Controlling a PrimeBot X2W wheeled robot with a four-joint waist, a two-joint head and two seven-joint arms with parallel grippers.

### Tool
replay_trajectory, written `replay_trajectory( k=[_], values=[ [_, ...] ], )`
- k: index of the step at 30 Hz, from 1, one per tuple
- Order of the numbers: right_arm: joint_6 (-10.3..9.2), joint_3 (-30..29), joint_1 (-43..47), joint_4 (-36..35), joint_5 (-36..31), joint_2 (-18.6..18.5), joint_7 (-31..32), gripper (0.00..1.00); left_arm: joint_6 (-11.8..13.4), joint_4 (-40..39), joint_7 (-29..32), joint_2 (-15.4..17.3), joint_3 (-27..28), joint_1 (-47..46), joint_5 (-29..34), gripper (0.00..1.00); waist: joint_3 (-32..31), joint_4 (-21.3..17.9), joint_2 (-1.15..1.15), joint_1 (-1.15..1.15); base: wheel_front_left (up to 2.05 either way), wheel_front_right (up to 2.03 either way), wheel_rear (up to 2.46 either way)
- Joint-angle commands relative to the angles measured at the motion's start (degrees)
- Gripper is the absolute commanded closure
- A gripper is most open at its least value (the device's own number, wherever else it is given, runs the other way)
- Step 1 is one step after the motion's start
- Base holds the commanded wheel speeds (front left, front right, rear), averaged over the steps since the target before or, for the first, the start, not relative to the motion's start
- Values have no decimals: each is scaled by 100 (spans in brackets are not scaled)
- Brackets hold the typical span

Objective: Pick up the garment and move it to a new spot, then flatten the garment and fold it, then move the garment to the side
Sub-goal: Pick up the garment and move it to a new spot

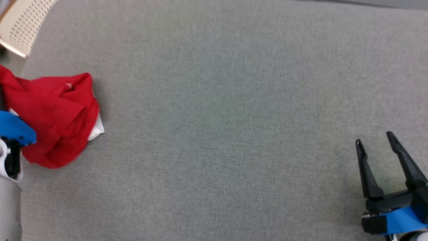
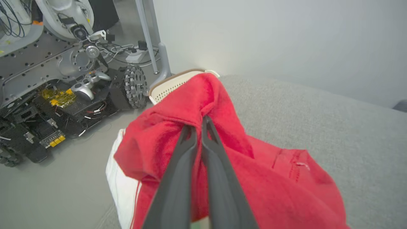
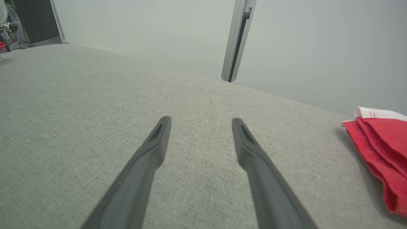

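Observation:
The garment (image 1: 53,113) is red with white trim and lies bunched at the left edge of the grey table (image 1: 220,120). In the left wrist view my left gripper (image 2: 198,122) is shut on a raised fold of the garment (image 2: 197,105), its two dark fingers pressed together under the red cloth. In the head view just the blue and white wrist of that arm (image 1: 11,140) shows at the left edge. My right gripper (image 1: 374,139) stands open at the lower right, far from the cloth. The right wrist view shows its gripper (image 3: 202,122) over bare table, with another, folded red cloth at the right edge.
A cream perforated basket (image 1: 23,23) sits past the table's far left corner. Beyond the table edge, the left wrist view shows a wheeled robot base with cables (image 2: 63,82) on the floor. A grey post (image 3: 237,38) stands behind the table.

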Motion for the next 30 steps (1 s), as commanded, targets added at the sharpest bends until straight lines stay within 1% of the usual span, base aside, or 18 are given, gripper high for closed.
replay_trajectory(
  k=[1,5,8,11,16,17,21,24,27,30],
  values=[
    [-2,20,30,50,38,77,-20,0,-22,-111,-208,35,-18,-95,25,100,-235,-81,-1,1,0,0,0],
    [-2,77,92,143,85,277,-20,0,-52,-578,-447,106,-173,-68,68,100,-682,-161,-1,1,0,0,0],
    [-2,118,180,220,116,442,-20,0,-67,-1111,-388,114,-341,12,126,100,-1046,-275,-1,1,0,0,0],
    [-2,136,284,263,153,566,-20,0,-74,-1773,-157,51,-502,141,136,100,-1340,-452,-1,1,0,0,0],
    [-2,190,392,263,180,704,-20,0,-8,-3055,409,-146,-767,520,95,100,-1647,-908,-1,1,0,0,0],
    [-2,190,392,263,180,704,-20,0,-8,-3055,409,-146,-767,520,95,100,-1647,-908,-1,1,0,0,0],
    [-2,195,475,252,197,776,-20,0,101,-4037,829,-403,-1044,899,89,100,-1756,-1324,-1,1,0,0,0],
    [-2,174,515,239,227,810,-20,0,187,-4546,1104,-632,-1289,1131,62,100,-1773,-1616,-1,1,0,0,0],
    [-1,153,561,224,239,833,-20,0,236,-4817,1286,-852,-1536,1296,63,100,-1734,-1896,-1,1,0,0,0],
    [-2,153,555,201,260,856,-20,0,252,-4862,1389,-1092,-1839,1428,105,100,-1630,-2142,-1,1,0,0,0]
  ],
)
